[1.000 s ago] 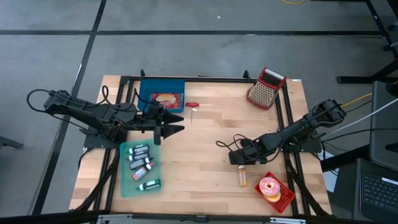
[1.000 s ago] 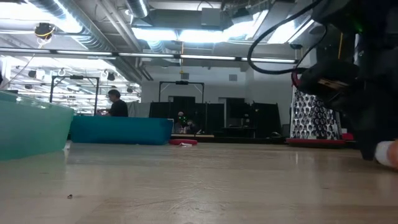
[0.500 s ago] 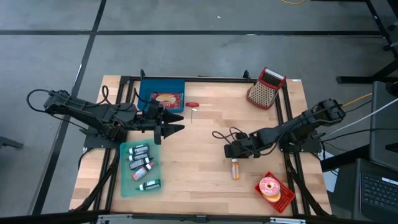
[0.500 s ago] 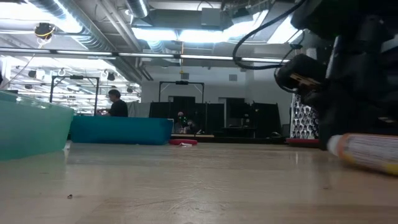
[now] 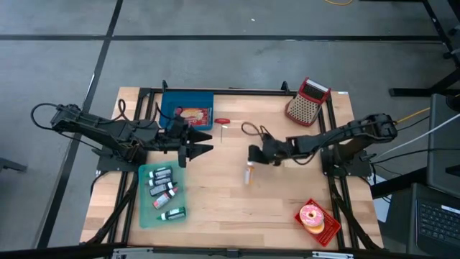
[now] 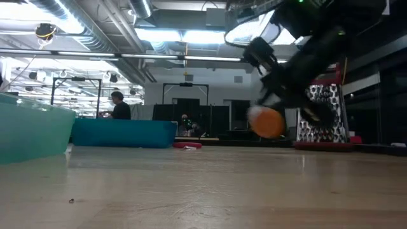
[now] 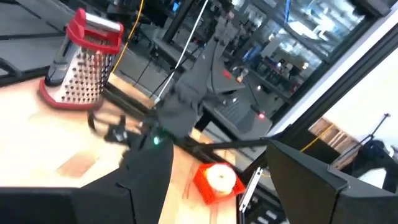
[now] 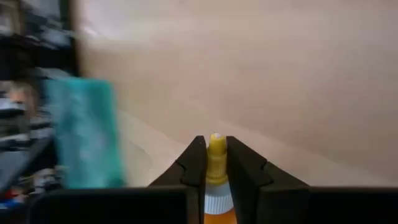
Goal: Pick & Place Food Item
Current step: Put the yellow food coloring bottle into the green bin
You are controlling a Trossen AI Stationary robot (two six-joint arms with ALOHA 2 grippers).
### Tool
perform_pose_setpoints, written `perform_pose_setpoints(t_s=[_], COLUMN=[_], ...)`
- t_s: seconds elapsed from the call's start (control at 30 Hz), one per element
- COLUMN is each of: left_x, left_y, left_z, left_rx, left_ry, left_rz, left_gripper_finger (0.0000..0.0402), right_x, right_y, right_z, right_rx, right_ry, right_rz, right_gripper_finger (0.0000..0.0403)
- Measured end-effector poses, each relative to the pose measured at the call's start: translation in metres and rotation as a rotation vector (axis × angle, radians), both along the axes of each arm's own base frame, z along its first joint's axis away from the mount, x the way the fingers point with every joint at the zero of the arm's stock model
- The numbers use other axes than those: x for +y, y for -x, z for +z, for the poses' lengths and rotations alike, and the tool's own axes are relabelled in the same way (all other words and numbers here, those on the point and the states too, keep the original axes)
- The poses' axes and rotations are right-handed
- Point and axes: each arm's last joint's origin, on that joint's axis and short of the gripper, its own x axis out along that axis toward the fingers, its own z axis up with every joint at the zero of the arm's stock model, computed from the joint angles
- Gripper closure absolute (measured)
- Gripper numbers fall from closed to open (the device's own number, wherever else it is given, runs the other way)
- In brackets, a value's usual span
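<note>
Desk of pale wooden planks takes up the lower middle of my overhead view, and I place everything from its middle. My right claw sits just right of that middle, fingers pressed onto a small orange squeeze bottle with a white collar and yellow tip, which hangs clear of the desk in the low view. My left claw, spread wide and empty, waits left of the middle. Nearer me on that side lies the pale green plastic tray of tubes. Far right, a red-topped metal grater; near right, a pink-iced doughnut on a red plate.
</note>
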Motion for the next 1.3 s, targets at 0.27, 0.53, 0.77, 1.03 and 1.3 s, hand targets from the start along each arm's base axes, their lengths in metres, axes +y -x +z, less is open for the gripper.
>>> perform_pose_setpoints(t_s=[0.27, 0.53, 0.77, 1.03, 1.3], left_x=[0.006, 0.013, 0.021, 0.036, 0.050], left_y=[0.006, 0.006, -0.004, -0.020, -0.042], left_z=[-0.033, -0.039, -0.031, -0.040, -0.051], left_rx=[0.315, 0.357, 0.272, 0.292, 0.285], left_ry=[0.170, 0.273, 0.324, 0.325, 0.298], left_rz=[0.077, 0.111, 0.043, 0.054, 0.050], left_gripper_finger=[0.0149, 0.0149, 0.0149, 0.0149, 0.0149], right_x=[-0.031, -0.042, -0.053, -0.056, -0.055], right_y=[-0.020, -0.047, -0.063, -0.068, -0.069], right_z=[0.026, 0.080, 0.131, 0.160, 0.163], right_rx=[-0.314, -0.494, -0.549, -0.544, -0.547], right_ry=[0.101, 0.326, 0.484, 0.540, 0.540], right_rz=[-0.026, 0.055, 0.093, 0.144, 0.165], right_gripper_finger=[0.0361, 0.0361, 0.0361, 0.0361, 0.0361])
